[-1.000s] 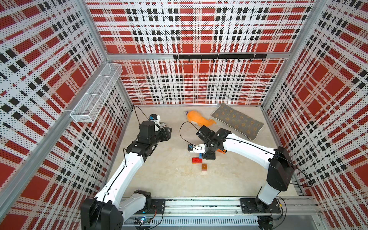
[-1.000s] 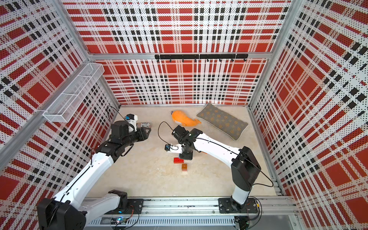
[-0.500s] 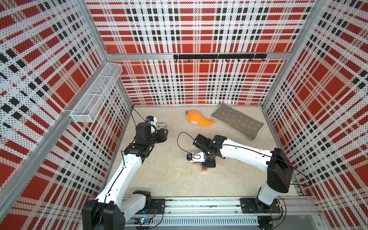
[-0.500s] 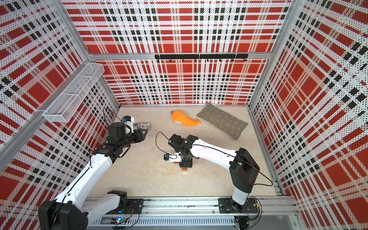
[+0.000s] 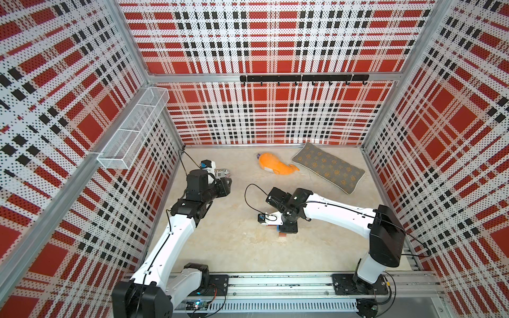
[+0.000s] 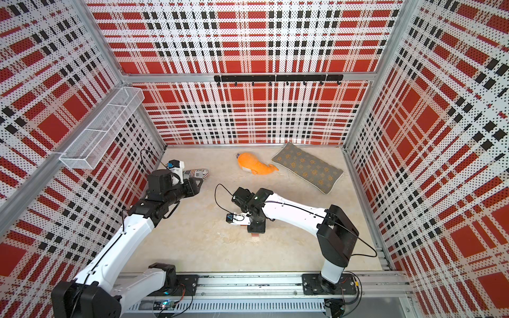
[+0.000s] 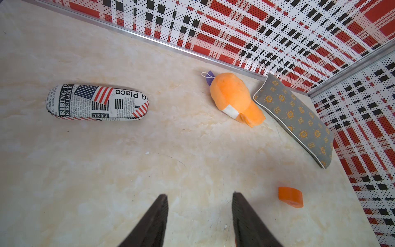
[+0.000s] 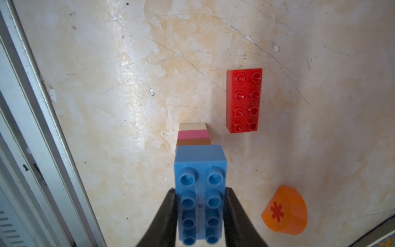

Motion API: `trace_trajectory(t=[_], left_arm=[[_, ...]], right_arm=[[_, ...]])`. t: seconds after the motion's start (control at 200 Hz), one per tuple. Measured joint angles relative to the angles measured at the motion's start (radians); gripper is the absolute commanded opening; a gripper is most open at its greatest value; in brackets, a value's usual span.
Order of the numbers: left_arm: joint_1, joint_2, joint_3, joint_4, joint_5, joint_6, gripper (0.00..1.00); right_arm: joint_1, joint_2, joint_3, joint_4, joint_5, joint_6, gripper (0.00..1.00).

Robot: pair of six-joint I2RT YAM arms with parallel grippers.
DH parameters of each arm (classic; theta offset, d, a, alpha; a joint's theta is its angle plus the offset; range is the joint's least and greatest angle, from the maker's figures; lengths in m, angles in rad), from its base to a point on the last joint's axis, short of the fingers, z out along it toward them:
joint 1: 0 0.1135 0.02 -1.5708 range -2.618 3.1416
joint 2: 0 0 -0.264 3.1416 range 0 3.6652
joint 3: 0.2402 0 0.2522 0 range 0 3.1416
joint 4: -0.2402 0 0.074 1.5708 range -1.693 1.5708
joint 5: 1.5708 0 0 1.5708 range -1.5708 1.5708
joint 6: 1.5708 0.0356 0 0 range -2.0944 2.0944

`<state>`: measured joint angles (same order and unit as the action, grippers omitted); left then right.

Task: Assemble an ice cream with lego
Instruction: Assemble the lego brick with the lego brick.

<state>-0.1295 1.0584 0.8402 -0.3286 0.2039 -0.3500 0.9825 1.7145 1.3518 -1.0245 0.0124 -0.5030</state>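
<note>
In the right wrist view my right gripper [image 8: 200,190] is shut on a long blue lego brick [image 8: 200,169]. It hangs directly over a narrow upright stem of cream [image 8: 192,126], pink [image 8: 193,134] and brown [image 8: 193,141] bricks; whether they touch I cannot tell. A red long brick [image 8: 244,100] and the rounded orange piece with a red asterisk [image 8: 285,210] lie loose on the floor beside them. In both top views the right gripper [image 5: 286,228] [image 6: 256,228] points down at mid-floor. My left gripper [image 7: 199,194] [image 5: 227,183] is open and empty near the left wall.
An orange plush whale [image 5: 275,166] and a grey patterned cushion [image 5: 327,168] lie by the back wall. A newspaper-print case [image 7: 97,102] rests in front of the left gripper. A wire basket [image 5: 135,126] hangs on the left wall. The arms' rail [image 5: 275,283] runs along the front edge.
My right arm has carried the blue brick toward the front and lowered it over the brown-topped stem. The left arm has drawn back slightly toward the left wall.
</note>
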Motion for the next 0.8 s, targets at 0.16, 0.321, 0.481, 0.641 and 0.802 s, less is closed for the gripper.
trace_trajectory(t=[0.16,0.321,0.481,0.641,0.802], left_arm=[[0.0,0.0,0.0,0.0,-0.001,0.0,0.53],[0.0,0.0,0.0,0.0,-0.002,0.0,0.53],[0.0,0.0,0.0,0.0,-0.002,0.0,0.52],[0.0,0.0,0.0,0.0,-0.002,0.0,0.53],[0.0,0.0,-0.001,0.0,-0.002,0.0,0.53]], right_arm=[[0.005,0.0,0.0,0.001,0.0,0.003,0.25],[0.005,0.0,-0.001,0.004,0.0,0.009,0.25],[0.005,0.004,-0.004,0.01,0.0,0.018,0.25],[0.005,0.01,-0.009,0.019,0.0,0.023,0.25],[0.005,0.016,-0.01,0.024,0.0,0.026,0.25]])
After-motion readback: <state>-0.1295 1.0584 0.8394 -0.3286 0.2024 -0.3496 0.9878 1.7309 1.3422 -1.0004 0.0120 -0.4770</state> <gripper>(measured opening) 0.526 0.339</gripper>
